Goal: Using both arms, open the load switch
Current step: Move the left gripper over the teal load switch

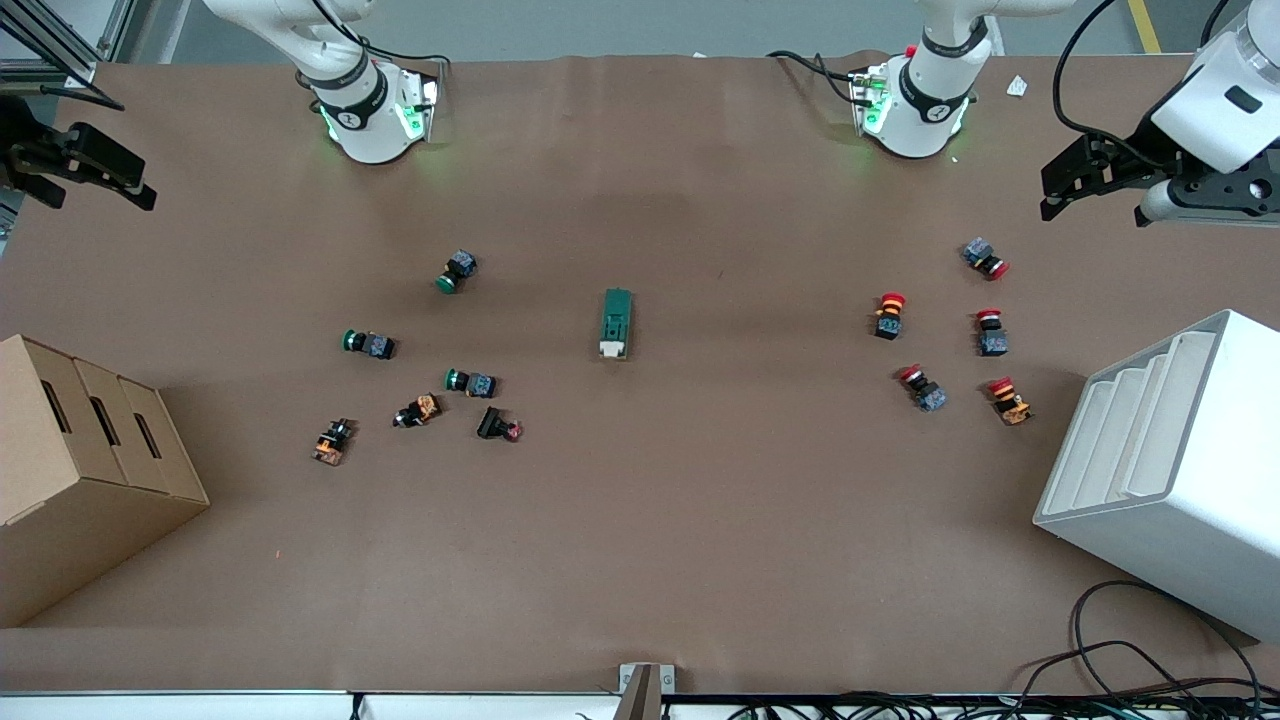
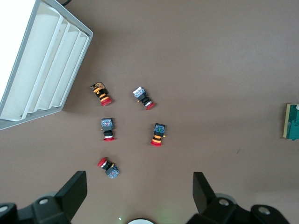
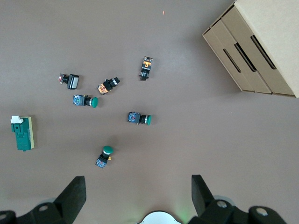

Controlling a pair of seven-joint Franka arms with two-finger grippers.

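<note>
Grippers, left (image 2: 138,196) & right (image 3: 135,196), hung wide open, empty, over table ends; small dark-green rectangular load switch (image 1: 615,323) untouched mid-table. Risk: one-sided contact could skid it.

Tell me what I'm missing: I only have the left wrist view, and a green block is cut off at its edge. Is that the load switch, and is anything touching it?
Observer: Yes. The front view shows the whole load switch lying alone mid-table, white tab end nearer the front camera, nothing touching it.
Operator: Where is the right arm?
Observer: The right gripper hangs over the right arm's end of the table, jaws open and empty, mirroring the left gripper over the left arm's end.
Operator: What lies below it?
Observer: Scattered push buttons, some green-capped, with a cardboard box beside them.
</note>
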